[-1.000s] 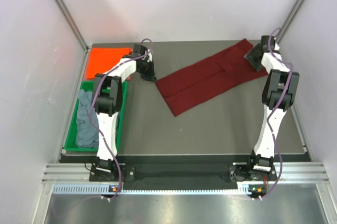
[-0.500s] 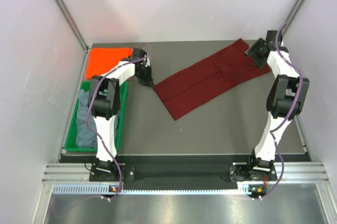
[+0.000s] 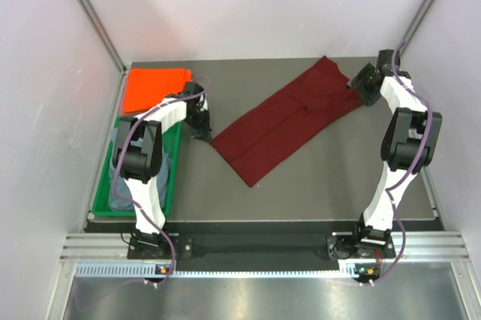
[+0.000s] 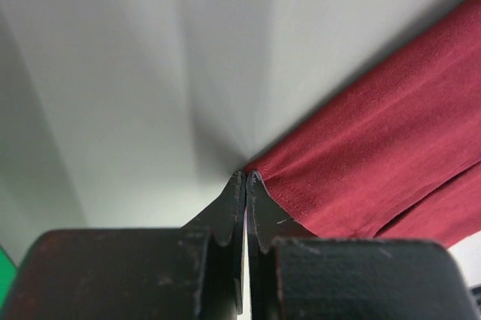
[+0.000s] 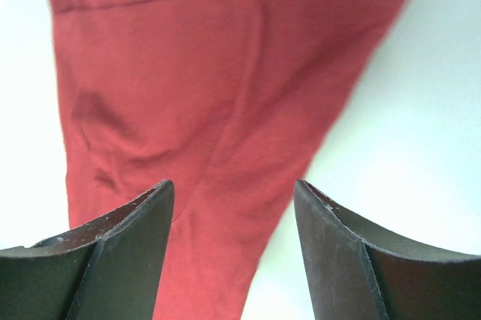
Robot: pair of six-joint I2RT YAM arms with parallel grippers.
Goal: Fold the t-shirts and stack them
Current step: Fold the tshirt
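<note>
Green tray — grey-blue t-shirt inside, left claw pinching maroon t-shirt

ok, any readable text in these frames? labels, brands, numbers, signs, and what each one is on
No readable text in any view.
maroon t-shirt: plain, no print or tag showing.
orange t-shirt: plain.
green tray: no marking visible.
pale strip along the near rail: fine repeated marks, too small to read as text.
</note>
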